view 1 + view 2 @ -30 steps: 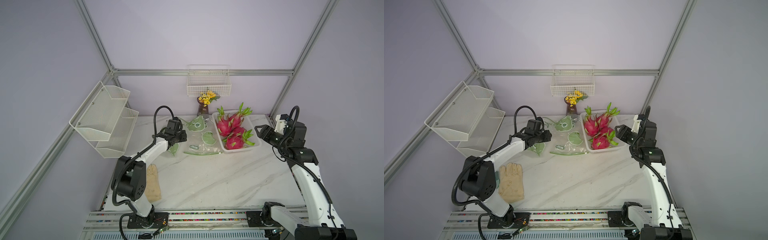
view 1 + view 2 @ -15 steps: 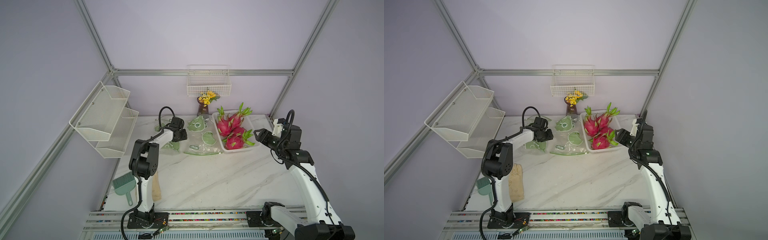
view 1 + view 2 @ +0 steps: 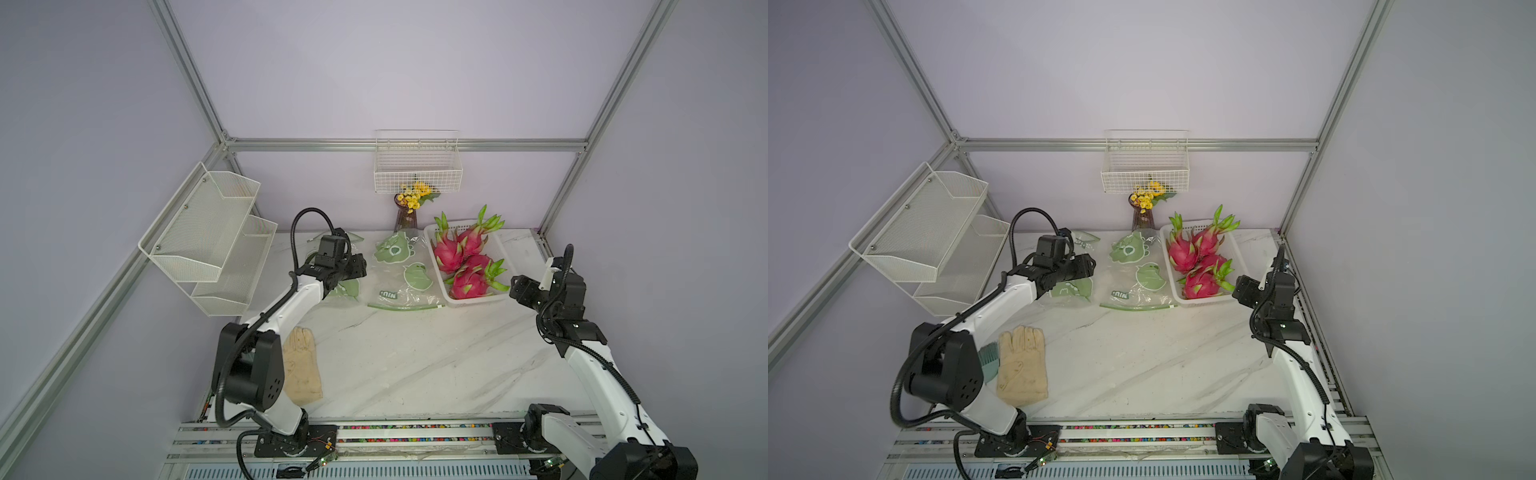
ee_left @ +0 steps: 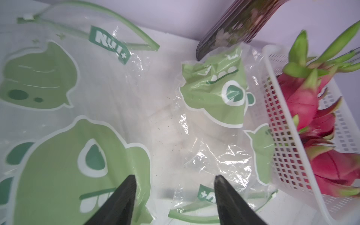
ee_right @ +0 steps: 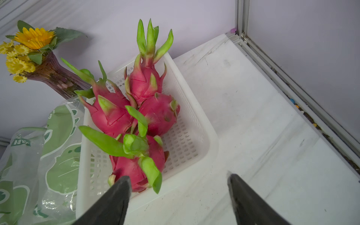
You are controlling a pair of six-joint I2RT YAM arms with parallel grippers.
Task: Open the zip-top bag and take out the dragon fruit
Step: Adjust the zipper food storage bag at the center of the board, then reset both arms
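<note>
dragon fruit (image 5: 136, 116): magenta pile sitting in the white basket (image 3: 482, 300), back right on the table (image 3: 415, 365) | zip-top bag (image 4: 214, 140): crumpled, up against the basket's side, second bag (image 4: 58, 146) beside it | left gripper (image 4: 175, 177): jaws apart, empty, over the bags | right gripper (image 5: 178, 177): jaws wide, empty, near the basket's corner

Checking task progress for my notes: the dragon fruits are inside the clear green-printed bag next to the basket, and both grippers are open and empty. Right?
Wrong on one point: the dragon fruits lie in the white basket, not in the bag beside it, as the right wrist view shows. The left gripper and right gripper are open and empty.
</note>
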